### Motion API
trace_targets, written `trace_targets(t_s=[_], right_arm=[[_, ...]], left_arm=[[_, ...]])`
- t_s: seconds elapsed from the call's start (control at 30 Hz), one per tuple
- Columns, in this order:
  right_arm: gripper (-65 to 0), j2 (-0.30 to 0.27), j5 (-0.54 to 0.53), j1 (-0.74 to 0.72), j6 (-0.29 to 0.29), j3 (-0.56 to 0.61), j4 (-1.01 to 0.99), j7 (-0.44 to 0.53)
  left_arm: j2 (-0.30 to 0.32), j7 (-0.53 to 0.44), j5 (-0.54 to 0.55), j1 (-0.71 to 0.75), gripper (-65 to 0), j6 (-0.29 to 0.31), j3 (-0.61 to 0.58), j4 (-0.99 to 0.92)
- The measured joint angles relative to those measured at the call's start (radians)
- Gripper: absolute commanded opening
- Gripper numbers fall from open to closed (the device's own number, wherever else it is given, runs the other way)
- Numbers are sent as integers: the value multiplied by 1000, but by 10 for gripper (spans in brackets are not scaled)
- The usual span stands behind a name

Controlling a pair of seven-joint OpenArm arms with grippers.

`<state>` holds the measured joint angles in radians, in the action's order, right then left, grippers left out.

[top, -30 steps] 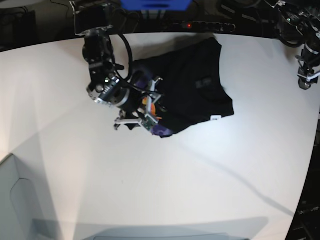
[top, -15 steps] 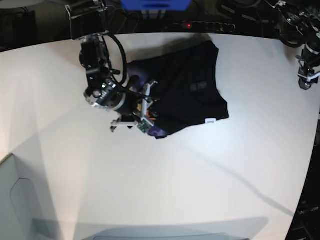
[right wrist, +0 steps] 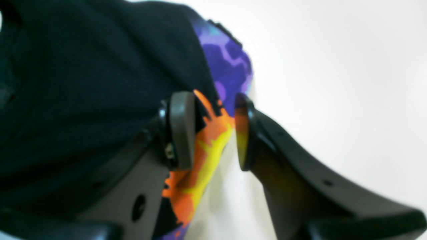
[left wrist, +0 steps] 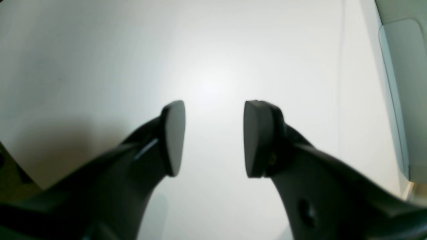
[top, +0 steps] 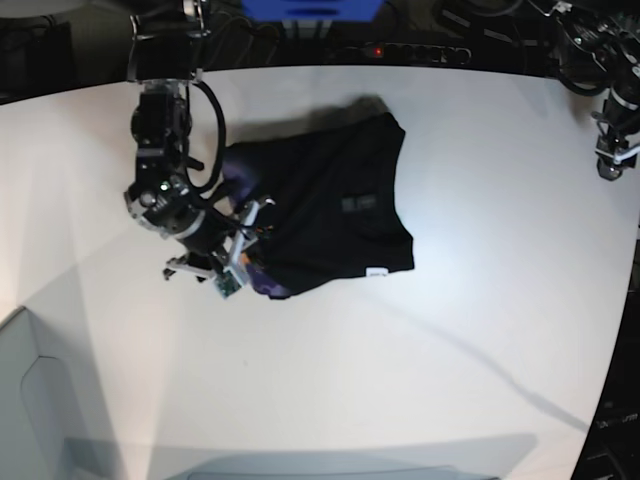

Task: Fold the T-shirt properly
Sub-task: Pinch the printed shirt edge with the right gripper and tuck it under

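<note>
The black T-shirt [top: 330,205] lies bunched on the white table [top: 400,380], its small white tag [top: 376,272] at its near right corner. My right gripper [top: 248,258] is at the shirt's left edge. In the right wrist view the gripper [right wrist: 210,131] is part open around an edge of the T-shirt [right wrist: 83,83] that shows the orange-and-purple print [right wrist: 206,146]. My left gripper [top: 612,160] hangs at the table's far right edge, away from the shirt. In the left wrist view it [left wrist: 213,138] is open and empty over bare table.
A pale grey bin [top: 30,400] stands at the near left corner and also shows in the left wrist view [left wrist: 403,83]. A blue object [top: 310,10] and dark cables line the table's back edge.
My right gripper has moved left and slightly toward the near edge, dragging the T-shirt with it. The left arm has not moved.
</note>
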<state>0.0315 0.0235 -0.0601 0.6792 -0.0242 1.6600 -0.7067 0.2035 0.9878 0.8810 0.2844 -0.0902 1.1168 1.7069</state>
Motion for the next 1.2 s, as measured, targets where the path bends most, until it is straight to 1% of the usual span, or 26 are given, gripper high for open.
trace_targets(t_s=[0.1,0.13,0.2,0.3,0.37,0.57,0.67,0.73,0.8,0.87,0.97,1.0,1.03,1.2], right_arm=[[-290,31,-8,-6,-2,4,35,6],[-259,32,-8,-8,-2,8,34,4],[-220,31,-7,-9,-3,18,22,4],[-209,32,-9,-38,-3,56,-55,6],[-209,35,-11,-69,-3,57,-117,10],[-209,49,-7,-147,-4,10,-225,13],[-212,43,-5,-164,-3,-5,-284,12],[-240,40,-5,-172,-3,-5,-315,13],[-312,40,-4,-172,-3,-7,-319,13],[-405,35,-5,-171,-3,-5,-318,14],[-585,35,-4,-163,-2,-6,-298,10],[-636,35,-4,-160,-2,-8,-284,8],[-650,35,-3,-158,-2,-8,-268,8],[-650,33,-2,-131,-3,-8,-156,0]], left_arm=[[-2,0,0,0,-369,0,0,2],[-4,0,0,0,-369,0,0,2],[-13,-1,0,0,-369,0,0,3],[-24,2,-1,0,-369,0,-1,3],[-23,0,-1,0,-369,0,-1,4],[-23,0,0,0,-369,0,-1,4],[-23,0,-1,0,-369,0,-1,4],[-24,0,1,0,-369,0,-1,4],[-23,0,0,0,-369,0,-1,4],[-23,0,0,0,-369,0,-1,4],[-23,0,0,0,-369,0,-1,4],[-24,0,0,0,-369,0,-1,4],[-24,0,1,0,-369,0,-1,4],[-24,0,0,0,-369,0,-1,4]])
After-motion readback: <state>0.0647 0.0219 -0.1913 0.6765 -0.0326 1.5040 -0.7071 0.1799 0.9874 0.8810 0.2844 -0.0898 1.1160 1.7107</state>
